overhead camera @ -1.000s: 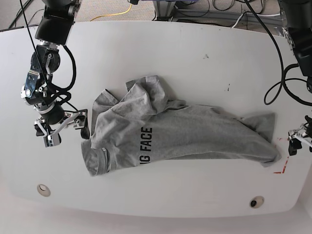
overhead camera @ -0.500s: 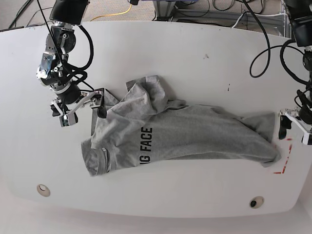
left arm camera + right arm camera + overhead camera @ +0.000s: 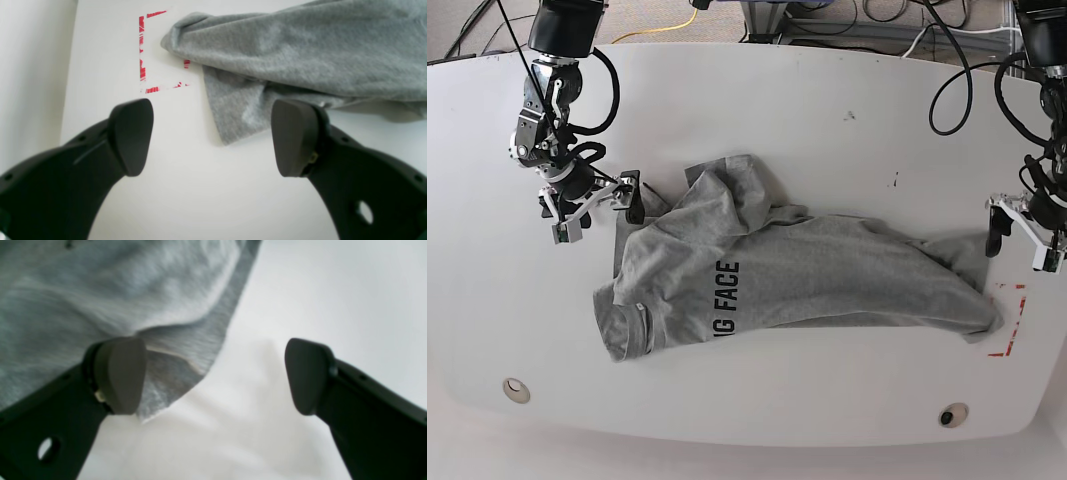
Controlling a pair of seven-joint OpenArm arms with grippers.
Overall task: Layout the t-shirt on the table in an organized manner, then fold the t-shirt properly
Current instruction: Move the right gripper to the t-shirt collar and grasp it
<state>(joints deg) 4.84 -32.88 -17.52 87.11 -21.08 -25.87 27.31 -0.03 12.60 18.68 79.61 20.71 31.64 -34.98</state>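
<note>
A heather-grey t-shirt (image 3: 797, 270) lies crumpled across the middle of a white bench (image 3: 827, 130), seen from above. Black letters reading "G FACE" run sideways on its chest. One end is bunched toward 10 o'clock; the other trails toward 4 o'clock, reaching a red tape rectangle (image 3: 1010, 320).

The right tool (image 3: 597, 207) hangs at 9 o'clock, at the shirt's bunched edge, jaws spread wide and empty. Its wrist camera shows what the overhead view cannot: one dark fingertip (image 3: 121, 373) sits over a folded flap of grey cloth (image 3: 100, 300), the other over bare bench (whether the fingertip touches the fabric cannot be told).

The left tool (image 3: 1017, 232) hangs at 3 o'clock beside the shirt's far end, also spread open and holding nothing. Its wrist camera shows a corner of the shirt (image 3: 300, 56) lying between the fingertips (image 3: 131, 133) and beyond them, and the cloth overlapping the tape rectangle (image 3: 142, 50), which shows only as faint marks from above.
</note>
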